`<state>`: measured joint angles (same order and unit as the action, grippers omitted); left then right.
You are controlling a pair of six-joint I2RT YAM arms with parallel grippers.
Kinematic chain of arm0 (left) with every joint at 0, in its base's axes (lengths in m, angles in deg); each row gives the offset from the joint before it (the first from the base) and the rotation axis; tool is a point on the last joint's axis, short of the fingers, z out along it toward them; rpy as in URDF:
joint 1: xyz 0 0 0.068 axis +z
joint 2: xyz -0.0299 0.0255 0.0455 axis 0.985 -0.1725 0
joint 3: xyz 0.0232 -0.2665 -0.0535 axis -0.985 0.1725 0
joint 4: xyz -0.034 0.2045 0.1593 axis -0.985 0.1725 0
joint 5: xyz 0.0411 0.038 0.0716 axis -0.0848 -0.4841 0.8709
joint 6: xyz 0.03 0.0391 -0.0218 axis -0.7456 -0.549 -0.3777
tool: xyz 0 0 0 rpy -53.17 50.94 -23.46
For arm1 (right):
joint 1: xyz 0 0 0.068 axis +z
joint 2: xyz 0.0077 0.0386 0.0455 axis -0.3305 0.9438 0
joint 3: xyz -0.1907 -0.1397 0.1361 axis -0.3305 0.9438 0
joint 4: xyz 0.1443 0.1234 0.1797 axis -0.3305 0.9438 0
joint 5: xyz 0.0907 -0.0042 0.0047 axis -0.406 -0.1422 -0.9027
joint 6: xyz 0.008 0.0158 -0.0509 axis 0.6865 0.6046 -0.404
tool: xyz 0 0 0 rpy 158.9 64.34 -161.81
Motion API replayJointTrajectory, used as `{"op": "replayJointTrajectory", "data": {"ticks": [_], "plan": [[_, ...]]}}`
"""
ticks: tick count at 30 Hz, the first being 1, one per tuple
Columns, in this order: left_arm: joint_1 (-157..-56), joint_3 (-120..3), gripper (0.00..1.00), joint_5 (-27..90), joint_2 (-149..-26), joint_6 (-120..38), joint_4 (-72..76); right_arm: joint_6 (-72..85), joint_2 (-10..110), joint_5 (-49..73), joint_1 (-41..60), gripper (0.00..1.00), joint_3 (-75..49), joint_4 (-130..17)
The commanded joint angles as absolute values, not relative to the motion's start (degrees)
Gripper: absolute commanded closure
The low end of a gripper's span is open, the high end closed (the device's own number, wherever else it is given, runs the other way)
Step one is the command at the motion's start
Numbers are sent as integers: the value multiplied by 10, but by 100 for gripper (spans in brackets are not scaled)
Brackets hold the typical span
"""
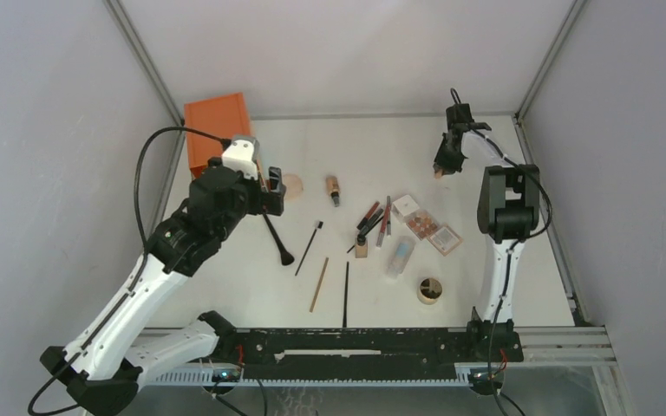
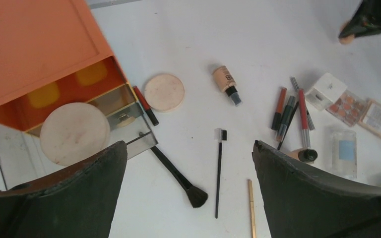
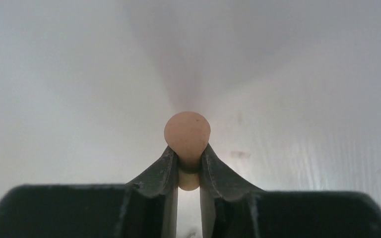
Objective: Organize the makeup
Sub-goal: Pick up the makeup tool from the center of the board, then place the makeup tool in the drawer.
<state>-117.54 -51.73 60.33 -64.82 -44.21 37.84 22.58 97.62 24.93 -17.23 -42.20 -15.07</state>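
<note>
At ten o'clock on the surface (image 1: 381, 147), my left end effector (image 2: 188, 148) is hanging wide open and holding nothing, beside the orange drawer box (image 1: 217, 121). The makeup is lying scattered from centre toward four o'clock: a round compact (image 2: 164, 92), a black brush (image 2: 176, 173), thin pencils (image 2: 302, 114), a palette (image 2: 348, 105). I am judging these light, rigid and slippery, best pinched mid-length. At two o'clock my right end effector (image 3: 188, 166) is pinching a peach sponge (image 3: 187, 131) below its rounded tip; it is looking soft and squashable. The back wall (image 1: 355, 52) and right rail (image 1: 564, 251) are sitting close, so open room is lying toward centre.
</note>
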Motion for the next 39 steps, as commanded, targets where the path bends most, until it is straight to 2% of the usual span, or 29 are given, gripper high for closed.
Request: {"op": "replayJointTrajectory", "data": {"ticks": [1,6,12,19,23,29,30,32,33,34,35,36,39], "plan": [[-1103,-507,0,532,-627,-390,377,209,815,154,-136,80,-346,-258],[-1007,-534,0,554,-621,-367,412,220,726,76,-37,80,-346,-295],[-880,-575,0,594,-650,-291,500,224,758,50,128,80,-469,-291],[-852,-597,0,614,-622,-241,520,230,860,25,253,80,-658,-294],[-849,-607,0,656,-604,-212,527,248,943,15,288,78,-765,-289],[-838,-641,0,716,-601,-182,563,266,1007,37,305,75,-795,-343],[-838,-643,0,716,-594,-186,561,266,1019,42,306,73,-807,-345],[-838,-640,0,701,-582,-203,549,264,1049,42,306,56,-849,-328],[-838,-634,0,689,-577,-211,539,265,1060,38,306,32,-866,-327],[-838,-630,0,682,-573,-213,534,266,1066,33,307,17,-876,-330],[-838,-627,0,675,-570,-214,530,266,1068,33,308,7,-883,-332],[-838,-624,0,665,-569,-217,524,266,1062,35,308,1,-884,-336],[-838,-610,0,638,-574,-239,496,260,1023,38,304,0,-887,-325]]}}
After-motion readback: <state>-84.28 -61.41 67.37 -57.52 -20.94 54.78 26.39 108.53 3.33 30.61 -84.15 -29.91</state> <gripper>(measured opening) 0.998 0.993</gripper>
